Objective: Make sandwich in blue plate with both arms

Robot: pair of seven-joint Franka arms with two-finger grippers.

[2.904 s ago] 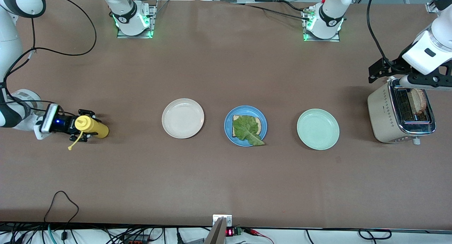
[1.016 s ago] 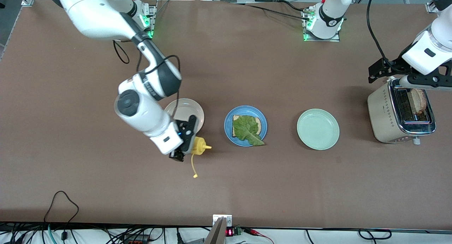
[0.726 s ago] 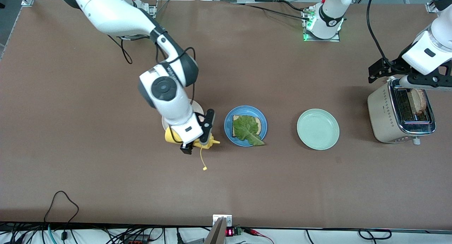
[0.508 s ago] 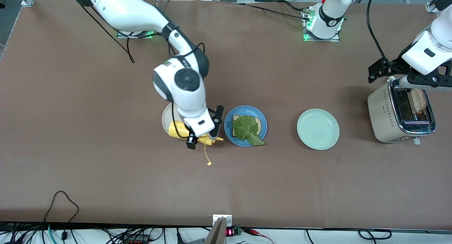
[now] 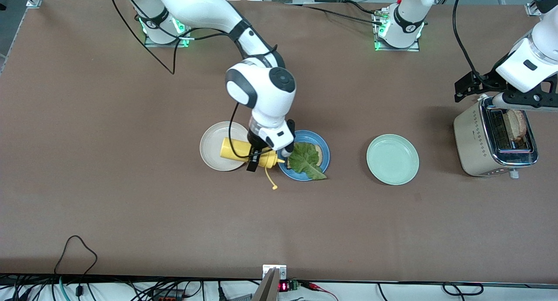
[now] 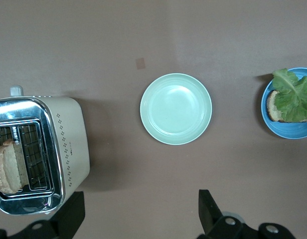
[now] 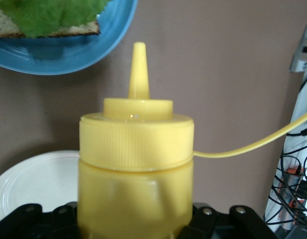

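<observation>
The blue plate (image 5: 324,160) holds one toasted bread slice (image 5: 321,150) with a green lettuce leaf (image 5: 306,158) on it. My right gripper (image 5: 258,155) is shut on a yellow squeeze bottle (image 5: 237,150), held sideways over the cream-white plate (image 5: 213,140). Its nozzle (image 7: 138,69) points at the blue plate's rim (image 7: 69,55), and its loose cap strap (image 5: 270,179) dangles. My left gripper (image 5: 518,103) waits open over the toaster (image 5: 473,140), where a second bread slice (image 5: 518,123) stands in a slot. In the left wrist view the left gripper (image 6: 138,219) holds nothing.
A pale mint-green plate (image 5: 392,159) lies between the blue plate and the toaster. Cables (image 5: 78,248) trail along the table edge nearest the front camera. The toaster stands at the left arm's end of the table.
The right arm has carried the yellow bottle from the right arm's end of the table to over the cream-white plate, nozzle at the blue plate. The left arm has not moved.
</observation>
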